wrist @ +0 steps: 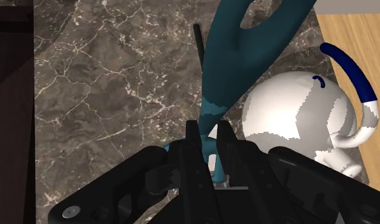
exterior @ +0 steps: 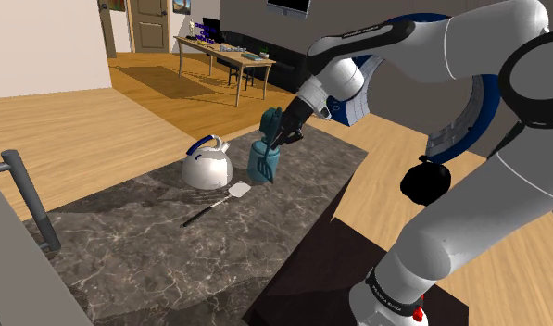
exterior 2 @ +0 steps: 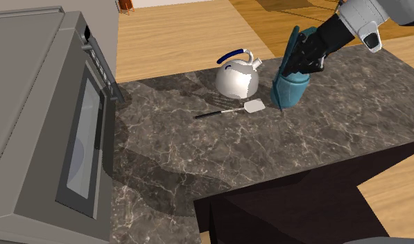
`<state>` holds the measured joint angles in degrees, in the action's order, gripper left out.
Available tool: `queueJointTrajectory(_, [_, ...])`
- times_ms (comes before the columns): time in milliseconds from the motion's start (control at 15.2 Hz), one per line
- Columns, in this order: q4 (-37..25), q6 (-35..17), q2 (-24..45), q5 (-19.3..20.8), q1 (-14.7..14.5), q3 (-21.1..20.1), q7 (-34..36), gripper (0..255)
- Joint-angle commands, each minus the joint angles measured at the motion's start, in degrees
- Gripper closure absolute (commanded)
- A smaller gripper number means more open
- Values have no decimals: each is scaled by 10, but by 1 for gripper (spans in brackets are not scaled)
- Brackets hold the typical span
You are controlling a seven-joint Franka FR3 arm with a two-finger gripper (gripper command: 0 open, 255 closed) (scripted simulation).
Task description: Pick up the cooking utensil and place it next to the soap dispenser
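The cooking utensil is a spatula (exterior: 215, 205) (exterior 2: 231, 110) with a white blade and a thin black handle. It lies flat on the dark marble counter (exterior: 144, 259), in front of the white kettle. Just beside its blade stands the teal soap dispenser (exterior: 262, 163) (exterior 2: 290, 89). My black gripper (exterior: 277, 135) (exterior 2: 300, 58) (wrist: 209, 150) is at the dispenser's tall top part (wrist: 236, 57), fingers close together with teal between them. In the wrist view, the spatula's handle (wrist: 198, 39) shows past the dispenser.
A white kettle (exterior: 207, 167) (exterior 2: 236, 81) (wrist: 295, 116) with a blue handle stands close behind the spatula and beside the dispenser. A grey microwave (exterior 2: 53, 118) takes up the counter's end at the second exterior view's left. The counter's edge (exterior 2: 302, 173) drops to a dark cabinet.
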<state>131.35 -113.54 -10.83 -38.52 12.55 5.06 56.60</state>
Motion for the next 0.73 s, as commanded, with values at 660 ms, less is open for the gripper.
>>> queueJointTrajectory(660, [44, -70, 45, -35, -6, -1, -62, 255])
